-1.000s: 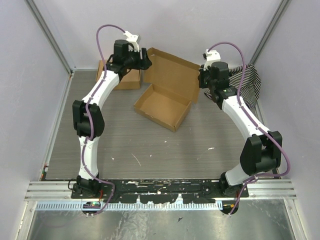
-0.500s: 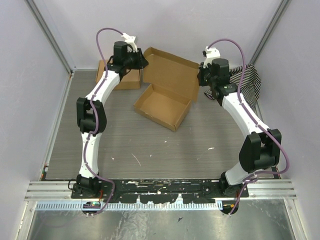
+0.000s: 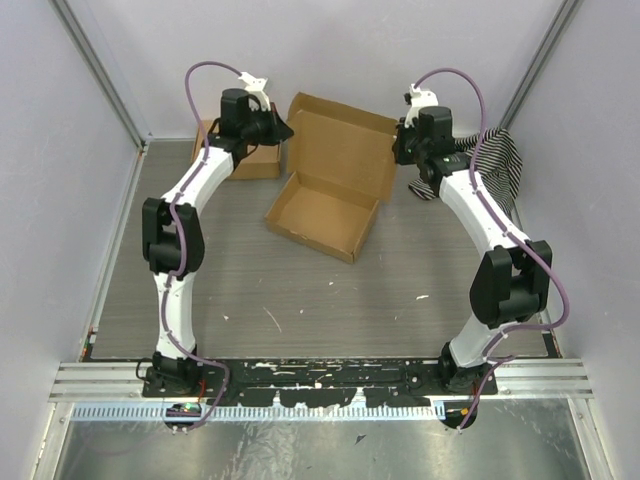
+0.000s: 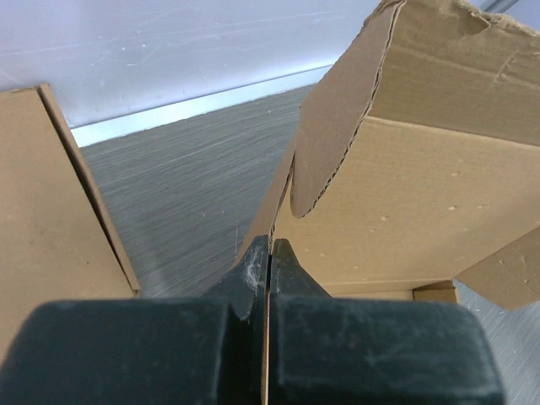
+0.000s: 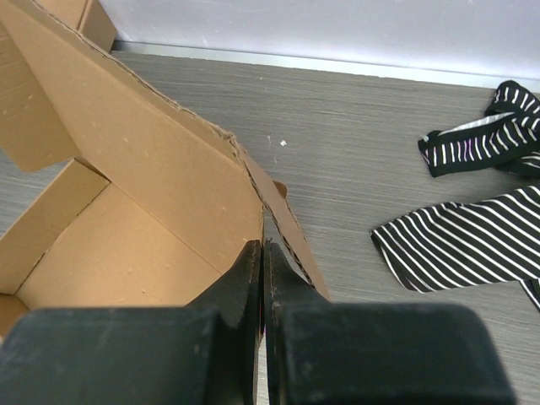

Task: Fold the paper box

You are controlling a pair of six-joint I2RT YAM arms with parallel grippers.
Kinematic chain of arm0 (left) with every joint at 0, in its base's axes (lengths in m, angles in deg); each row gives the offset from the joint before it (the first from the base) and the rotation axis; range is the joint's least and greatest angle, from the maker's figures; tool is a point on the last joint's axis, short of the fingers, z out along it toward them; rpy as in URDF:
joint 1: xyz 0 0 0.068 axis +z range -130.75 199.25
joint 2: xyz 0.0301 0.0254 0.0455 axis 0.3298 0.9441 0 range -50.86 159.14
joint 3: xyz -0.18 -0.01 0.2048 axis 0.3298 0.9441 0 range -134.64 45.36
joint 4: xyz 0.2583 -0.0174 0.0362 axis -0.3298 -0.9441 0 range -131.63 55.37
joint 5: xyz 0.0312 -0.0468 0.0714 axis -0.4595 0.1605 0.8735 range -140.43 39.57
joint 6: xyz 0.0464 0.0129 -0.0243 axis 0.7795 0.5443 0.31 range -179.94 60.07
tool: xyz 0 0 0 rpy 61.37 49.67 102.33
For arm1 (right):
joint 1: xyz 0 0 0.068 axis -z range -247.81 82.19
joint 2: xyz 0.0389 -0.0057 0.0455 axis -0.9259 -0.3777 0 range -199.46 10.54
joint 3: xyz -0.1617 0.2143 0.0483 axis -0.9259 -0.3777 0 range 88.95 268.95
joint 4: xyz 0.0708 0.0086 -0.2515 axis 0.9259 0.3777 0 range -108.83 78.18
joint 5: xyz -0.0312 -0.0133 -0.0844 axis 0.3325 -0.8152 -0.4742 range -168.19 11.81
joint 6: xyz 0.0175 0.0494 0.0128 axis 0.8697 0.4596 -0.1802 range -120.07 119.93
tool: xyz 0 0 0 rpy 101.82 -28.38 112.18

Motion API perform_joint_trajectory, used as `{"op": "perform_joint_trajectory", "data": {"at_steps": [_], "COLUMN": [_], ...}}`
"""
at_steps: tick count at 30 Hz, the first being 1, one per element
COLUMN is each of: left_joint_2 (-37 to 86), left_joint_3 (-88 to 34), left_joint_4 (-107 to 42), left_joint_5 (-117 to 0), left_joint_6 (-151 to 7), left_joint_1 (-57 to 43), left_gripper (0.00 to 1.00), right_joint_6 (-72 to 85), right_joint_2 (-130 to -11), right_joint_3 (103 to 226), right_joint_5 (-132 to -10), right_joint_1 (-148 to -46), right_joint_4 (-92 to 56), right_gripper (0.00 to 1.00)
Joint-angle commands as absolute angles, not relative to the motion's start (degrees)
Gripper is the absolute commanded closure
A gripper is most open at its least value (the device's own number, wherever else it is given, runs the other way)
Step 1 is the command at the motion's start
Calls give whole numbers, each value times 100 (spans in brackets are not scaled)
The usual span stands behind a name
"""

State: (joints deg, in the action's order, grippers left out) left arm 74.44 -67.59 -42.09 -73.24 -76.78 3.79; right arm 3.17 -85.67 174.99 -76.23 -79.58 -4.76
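The paper box is a brown cardboard mailer in the middle of the table, its tray open and its lid raised at the back. My left gripper is at the lid's left edge, shut on the lid's left side flap. In the left wrist view a thin cardboard edge runs between the left gripper fingers, with the lid rising to the right. My right gripper is shut on the lid's right side flap. In the right wrist view the right gripper pinches that flap, the tray to its left.
A second brown cardboard box sits at the back left behind my left arm; it also shows in the left wrist view. A black-and-white striped cloth lies at the back right and shows in the right wrist view. Walls close in the table.
My left gripper has closed on the lid's left flap. My right gripper has shifted slightly toward the back wall, and the lid stands a little higher.
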Motion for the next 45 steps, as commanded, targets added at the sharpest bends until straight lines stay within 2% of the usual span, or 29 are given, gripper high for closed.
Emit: {"op": "perform_joint_trajectory", "data": {"at_steps": [1,11,13,16,17,25,27,28,29,33,41,45], "left_joint_2": [6576,5370,5232,5027,4952,4380,4293,4247,4200,4175,5186,5604], "left_joint_3": [-5974,-5027,-5003,-4920,-4853,-3958,-3900,-3900,-3928,-4254,-5764,-6049], "left_joint_4": [-3965,-4267,-4489,-4804,-4870,-4934,-5075,-5140,-5195,-5376,-5805,-5565], "left_joint_5": [-7223,-6747,-6522,-6239,-6189,-5932,-5821,-5746,-5684,-5564,-5191,-5113], "left_joint_6": [-7657,-7582,-7406,-7155,-7115,-6963,-6875,-6814,-6739,-6454,-5858,-5586], "left_joint_1": [383,33,-97,-220,-233,-306,-315,-316,-315,-316,-323,-299], "left_gripper": [100,98,90,64,60,60,57,51,45,37,34,34], "right_joint_6": [475,868,888,814,753,378,372,352,321,132,-306,-507], "right_joint_2": [-8833,-9677,-9680,-9528,-9423,-8771,-8634,-8557,-8482,-8248,-7855,-7702], "right_joint_3": [18220,19159,19129,18876,18734,17701,17384,17239,17118,16868,16754,16684], "right_joint_5": [-8093,-8546,-8532,-8543,-8540,-8314,-8170,-8117,-8084,-7953,-7368,-7113], "right_joint_1": [-7952,-8081,-8129,-8156,-8155,-8158,-8158,-8165,-8163,-8169,-8167,-8149], "right_joint_4": [-312,-104,-188,-412,-513,-1161,-1358,-1473,-1578,-1772,-1560,-1475], "right_gripper": [98,98,98,98,98,99,99,99,99,99,99,99]}}
